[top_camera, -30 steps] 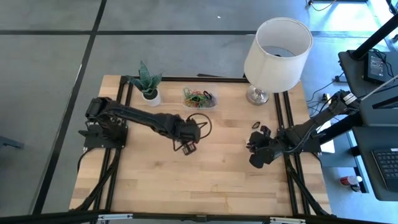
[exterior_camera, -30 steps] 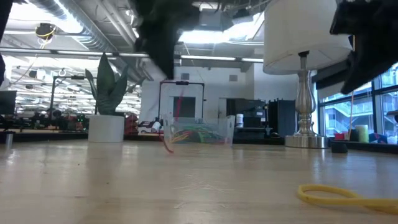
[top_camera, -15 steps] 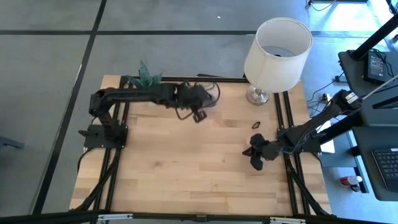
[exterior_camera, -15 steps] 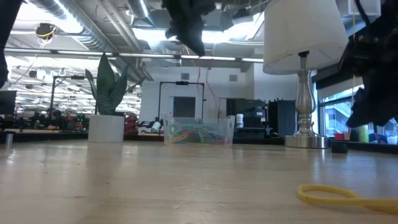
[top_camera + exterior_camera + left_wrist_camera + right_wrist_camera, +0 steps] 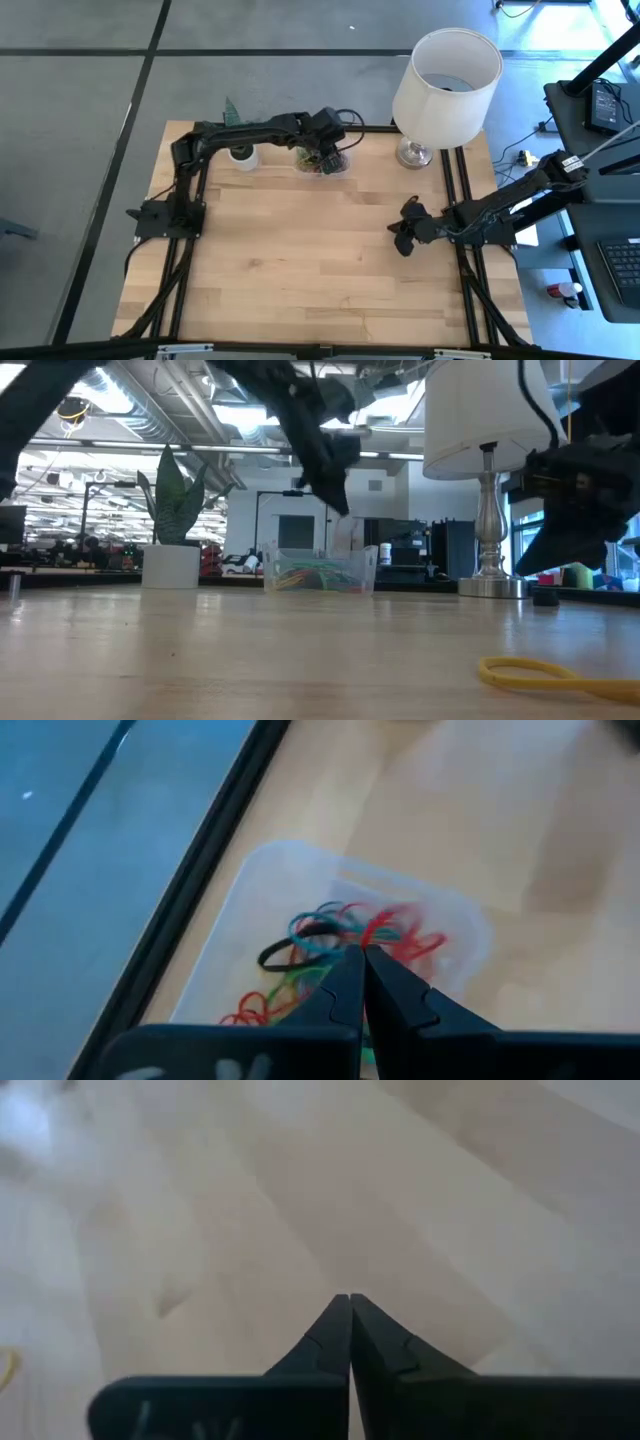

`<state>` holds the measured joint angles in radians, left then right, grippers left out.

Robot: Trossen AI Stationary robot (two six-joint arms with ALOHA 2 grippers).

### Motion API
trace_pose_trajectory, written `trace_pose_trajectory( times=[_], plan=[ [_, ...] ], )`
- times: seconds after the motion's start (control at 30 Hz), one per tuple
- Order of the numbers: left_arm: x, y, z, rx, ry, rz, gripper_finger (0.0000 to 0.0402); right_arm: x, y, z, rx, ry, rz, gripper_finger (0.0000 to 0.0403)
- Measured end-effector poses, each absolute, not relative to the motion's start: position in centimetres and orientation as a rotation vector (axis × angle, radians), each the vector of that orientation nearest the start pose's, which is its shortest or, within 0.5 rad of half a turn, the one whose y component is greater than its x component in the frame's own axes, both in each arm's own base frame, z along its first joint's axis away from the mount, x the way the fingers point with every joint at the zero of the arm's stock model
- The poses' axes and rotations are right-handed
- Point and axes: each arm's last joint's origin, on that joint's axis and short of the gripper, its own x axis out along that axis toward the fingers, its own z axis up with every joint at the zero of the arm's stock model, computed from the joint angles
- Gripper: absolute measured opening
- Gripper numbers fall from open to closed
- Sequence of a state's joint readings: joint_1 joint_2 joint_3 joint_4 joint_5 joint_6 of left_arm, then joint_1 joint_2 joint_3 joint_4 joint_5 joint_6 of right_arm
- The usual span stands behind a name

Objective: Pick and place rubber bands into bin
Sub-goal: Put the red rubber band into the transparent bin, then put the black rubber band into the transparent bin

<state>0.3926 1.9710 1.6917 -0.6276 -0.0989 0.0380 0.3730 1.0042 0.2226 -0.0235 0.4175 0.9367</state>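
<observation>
1. We see a light wooden desk [image 5: 300,260] with a black frame along its edges, standing on a grey floor with dark lines.
2. The bin [image 5: 321,158] sits at the far edge of the desk, between a small white plant pot [image 5: 242,155] and a lamp [image 5: 445,85] with a white shade.
3. Inside the bin lie the rubber bands [image 5: 330,945], red, green, blue and black, in one tangle.
4. The left gripper [image 5: 362,965] hangs over the bin, and its fingers are pressed together with a red band between them.
5. The right gripper [image 5: 350,1315] is over bare wood near the right side; its fingers touch each other.
6. One yellow band [image 5: 555,675] lies alone on the desk, close to the low camera.
7. Behind the desk we see a large hall with ceiling pipes and bright windows.
</observation>
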Motion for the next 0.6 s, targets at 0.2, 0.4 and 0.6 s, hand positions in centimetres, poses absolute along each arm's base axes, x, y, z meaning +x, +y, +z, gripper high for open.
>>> trace_pose_trajectory(
  times=[0.2, 0.4, 0.6],
  plan=[
    [40.7, 19.0, 21.7, -0.105, 1.018, 0.42, 0.0013, 15.6, 4.0, 12.9, 0.633, 0.623, -0.426, 0.0013],
    [40.9, 19.5, 19.3, -0.169, 1.062, 0.331, 0.0065, 15.7, 3.5, 12.9, 0.667, 0.613, -0.468, 0.0013],
    [40.8, 19.5, 20.2, -0.162, 1.044, 0.339, 0.0131, 15.8, 3.0, 12.9, 0.661, 0.607, -0.495, 0.0014]
  ],
)
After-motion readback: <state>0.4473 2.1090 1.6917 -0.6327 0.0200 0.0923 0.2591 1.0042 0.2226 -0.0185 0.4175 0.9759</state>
